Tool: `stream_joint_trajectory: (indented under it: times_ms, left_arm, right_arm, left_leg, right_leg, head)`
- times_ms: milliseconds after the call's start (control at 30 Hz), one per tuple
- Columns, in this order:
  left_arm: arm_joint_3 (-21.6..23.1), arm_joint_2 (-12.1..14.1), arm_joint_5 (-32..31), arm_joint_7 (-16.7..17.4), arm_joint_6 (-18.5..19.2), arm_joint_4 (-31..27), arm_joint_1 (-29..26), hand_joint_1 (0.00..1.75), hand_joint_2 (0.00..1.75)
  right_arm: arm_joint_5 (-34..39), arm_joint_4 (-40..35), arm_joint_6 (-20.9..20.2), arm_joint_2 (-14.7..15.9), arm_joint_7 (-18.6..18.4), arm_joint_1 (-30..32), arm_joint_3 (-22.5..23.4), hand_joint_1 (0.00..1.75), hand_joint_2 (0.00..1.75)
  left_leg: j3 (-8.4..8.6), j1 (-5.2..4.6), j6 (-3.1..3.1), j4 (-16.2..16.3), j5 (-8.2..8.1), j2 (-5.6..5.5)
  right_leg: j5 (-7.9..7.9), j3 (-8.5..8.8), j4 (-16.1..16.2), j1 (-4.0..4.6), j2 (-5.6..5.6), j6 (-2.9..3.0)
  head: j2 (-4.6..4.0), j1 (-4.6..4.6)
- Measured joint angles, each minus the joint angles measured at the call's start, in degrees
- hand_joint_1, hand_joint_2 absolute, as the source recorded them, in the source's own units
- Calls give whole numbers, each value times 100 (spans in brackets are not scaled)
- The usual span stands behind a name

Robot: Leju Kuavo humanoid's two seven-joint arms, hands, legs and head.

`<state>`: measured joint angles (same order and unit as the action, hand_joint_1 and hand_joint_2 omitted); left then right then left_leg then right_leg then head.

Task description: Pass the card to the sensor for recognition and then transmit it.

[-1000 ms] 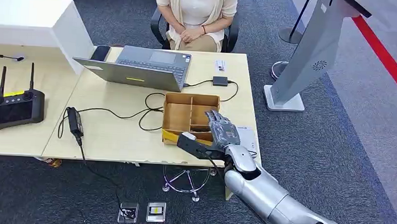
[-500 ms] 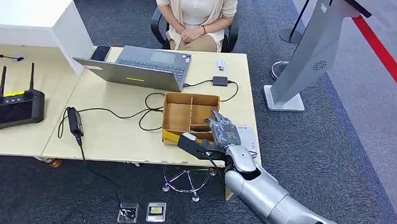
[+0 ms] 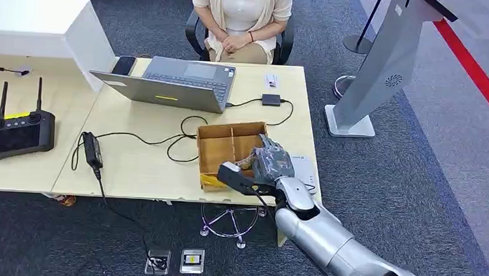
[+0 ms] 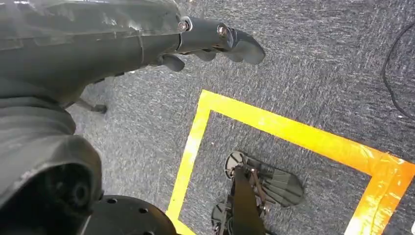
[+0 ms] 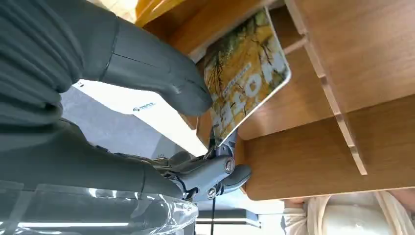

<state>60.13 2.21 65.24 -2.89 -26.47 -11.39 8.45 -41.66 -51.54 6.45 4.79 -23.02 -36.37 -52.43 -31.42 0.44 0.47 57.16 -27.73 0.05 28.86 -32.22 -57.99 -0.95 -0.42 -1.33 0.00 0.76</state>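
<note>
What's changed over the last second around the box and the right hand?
The right hand curled its fingers down into the wooden divided box and now pinches the yellow card between thumb and fingers. The box slid and turned slightly toward the near table edge. Laptop, cables, controller and the seated person stayed put.

The right hand (image 3: 270, 166) covers part of the wooden box (image 3: 219, 150), so only an edge of the card (image 5: 244, 81) can be seen from the head view. Up close, the thumb hides one corner of the card. The person (image 3: 242, 20) is cut off at the top edge.
</note>
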Motion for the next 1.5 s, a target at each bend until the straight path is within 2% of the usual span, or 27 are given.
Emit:
stream_joint_trajectory:
  times_ms: [467, 667, 767, 967, 1167, 1233, 1267, 1500]
  left_arm:
    - [-7, -2, 70, 0, -52, 0, -34, 0, 0]
    - [-7, -2, 74, -4, -63, 0, -49, 0, 0]
    - [-7, -2, 66, -9, -63, 0, -49, 0, 0]
    - [-7, -4, -50, -15, -48, 0, -47, 0, 0]
    - [-7, -4, -53, -15, -48, 0, -47, 0, 0]
    - [-7, -9, -125, -15, -28, 0, -36, 0, 0]
    - [-7, -17, -168, -15, 7, 0, -23, 0, 0]
    - [-4, -22, -192, -11, 15, 0, 5, 0, 0]
  right_arm:
    - [0, 125, -11, -109, 92, -19, 2, 175, 175]
    - [-24, 168, 120, -129, 85, -23, 2, 175, 175]
    - [-204, 160, 330, -129, -116, -73, 4, 175, 175]
    - [-658, -162, 337, -85, -562, -336, 105, 175, 175]
    - [-671, -182, 332, -81, -580, -351, 109, 175, 175]
    - [-789, -476, 243, -9, -752, -579, 192, 175, 175]
    - [-711, -775, 214, 74, -859, -728, 312, 175, 175]
    - [-81, -933, 348, 173, -824, -865, 594, 175, 175]
  left_leg:
    - [3, 1, 0, 0, 0, 5]
    - [3, 1, 0, 0, 0, 7]
    - [3, 1, 0, 0, 0, 6]
    - [5, 0, 0, 2, 0, 8]
    - [5, 0, 0, 2, 0, 8]
    - [6, 0, 0, 2, 0, 11]
    - [7, 0, 0, 2, 1, 11]
    - [6, 0, 0, 2, 0, 12]
  right_leg:
    - [0, 1, 0, 1, 8, 0]
    - [0, 1, 0, 1, 10, 0]
    - [-1, 1, 0, 0, 9, 0]
    - [-2, 0, 0, 1, 11, 1]
    - [-2, 0, 0, 0, 11, 1]
    - [-3, -1, 0, 1, 14, 3]
    - [-4, -1, 0, 1, 14, 3]
    - [-4, -1, 0, 1, 14, 4]
  head:
    - [0, 0]
    - [0, 0]
    - [0, 0]
    - [0, 0]
    - [0, 0]
    - [0, 0]
    - [0, -2]
    - [0, 0]
